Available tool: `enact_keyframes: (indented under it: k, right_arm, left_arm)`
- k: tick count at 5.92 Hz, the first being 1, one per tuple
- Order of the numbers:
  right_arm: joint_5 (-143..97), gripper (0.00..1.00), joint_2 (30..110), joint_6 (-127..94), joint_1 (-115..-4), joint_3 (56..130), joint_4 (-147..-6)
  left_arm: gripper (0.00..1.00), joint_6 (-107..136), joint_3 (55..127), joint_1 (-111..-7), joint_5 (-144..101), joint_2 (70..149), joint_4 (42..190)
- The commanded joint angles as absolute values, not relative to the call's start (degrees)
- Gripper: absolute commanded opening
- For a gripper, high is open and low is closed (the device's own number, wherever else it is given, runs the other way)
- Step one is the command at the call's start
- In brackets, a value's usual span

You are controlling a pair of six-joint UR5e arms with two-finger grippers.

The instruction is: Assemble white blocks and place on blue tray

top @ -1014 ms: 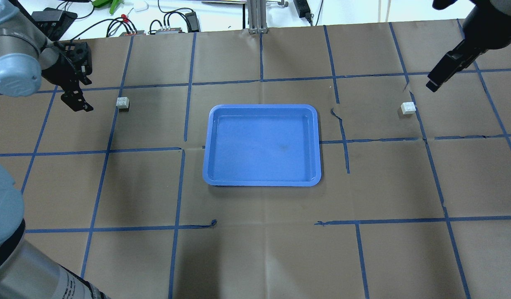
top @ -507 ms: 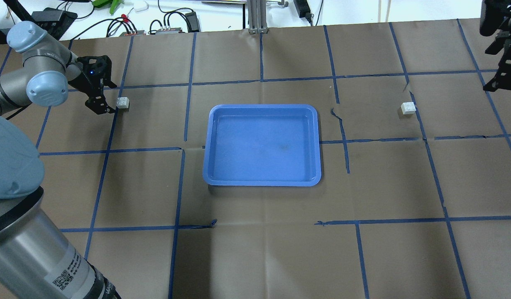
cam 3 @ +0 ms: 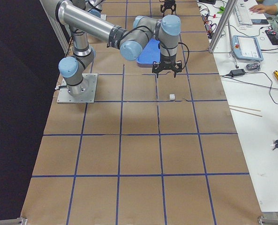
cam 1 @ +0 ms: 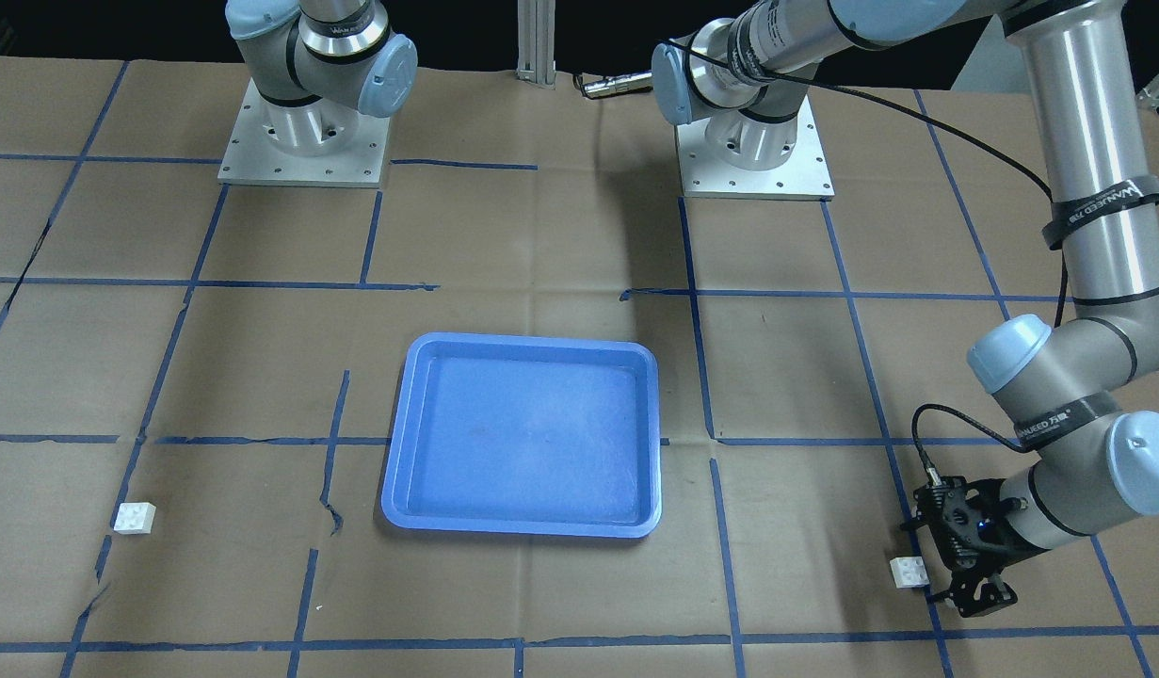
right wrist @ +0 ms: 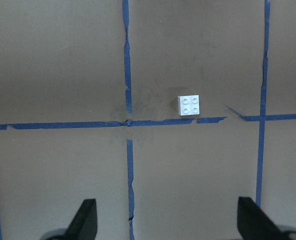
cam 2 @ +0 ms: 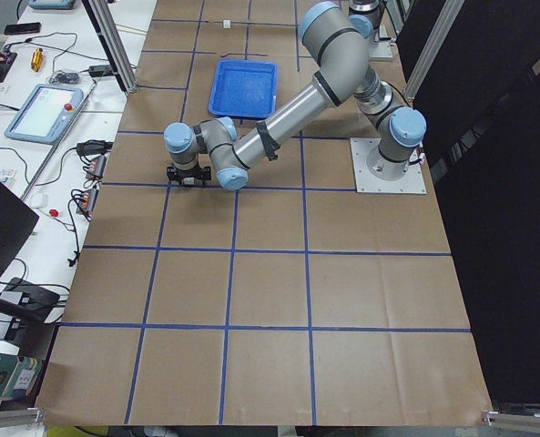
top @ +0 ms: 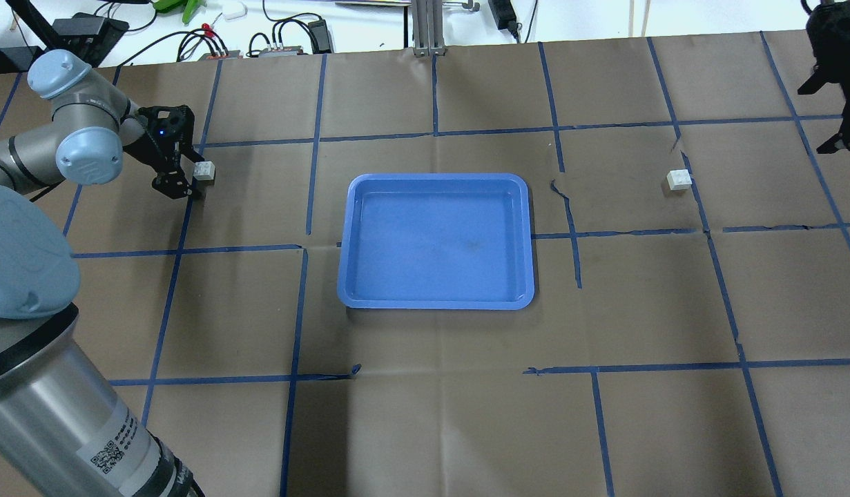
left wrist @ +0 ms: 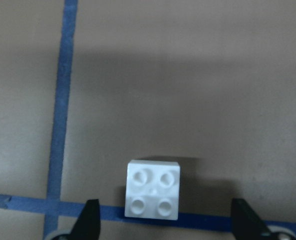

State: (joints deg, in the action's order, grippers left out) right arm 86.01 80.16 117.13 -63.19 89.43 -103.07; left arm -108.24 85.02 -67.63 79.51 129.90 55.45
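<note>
On brown paper (top: pixel 431 414), left gripper (top: pixel 177 186) and right gripper (right wrist: pixel 167 212) gape near square, four-studded white blocks (left wrist: pixel 153 189).

The counter (top: pixel 431 428) is brown paper crossed by a grid of dark blue tape lines. At the frame's centre, the blue tray (top: pixel 436 178) is one plain mid blue, rim and floor alike. A white block (top: pixel 204 170) at the left and another white block (top: pixel 679 179) at the right are plain white. The left arm (top: pixel 45 400) is silver-grey with pale blue joint caps, and a black band (cam 1: pixel 1103 207) with white lettering rings it. The left gripper (top: pixel 179 188) is black with a small blue light.
</note>
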Motion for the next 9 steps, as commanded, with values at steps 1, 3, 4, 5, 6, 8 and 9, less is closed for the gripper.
enact_keyframes:
  k: [1, 3, 4, 5, 6, 8, 9]
  right_arm:
    - [81.58, 1.00, 76.22, 121.28, -62.15, 88.95, -103.27]
    - [79.28, 1.00, 69.39, 122.61, -60.39, 85.36, -103.62]
    - [77.54, 1.00, 65.69, 122.52, -60.12, 84.82, -103.71]
    - [72.82, 1.00, 63.31, 122.35, -59.77, 85.08, -105.10]
    - [70.77, 1.00, 60.76, 122.26, -59.16, 85.17, -106.25]
    - [68.91, 1.00, 57.76, 122.61, -59.06, 85.78, -106.26]
    - [68.91, 1.00, 56.96, 122.69, -59.15, 86.83, -108.26]
  left_arm:
    - [0.00, -107.93, 84.64, -67.68, 79.45, 129.38, 55.63]
    - [0.00, -106.62, 85.86, -70.29, 73.31, 126.49, 56.07]
    - [0.00, -107.13, 86.13, -76.40, 73.21, 125.17, 57.21]
    - [0.00, -106.36, 87.79, -82.64, 73.39, 123.24, 57.13]
    - [0.00, -101.48, 89.54, -87.40, 73.65, 120.00, 58.17]
    - [0.00, -89.61, 96.99, -97.78, 73.56, 114.27, 56.98]
    - [0.00, -83.04, 99.55, -100.43, 75.13, 114.26, 54.34]
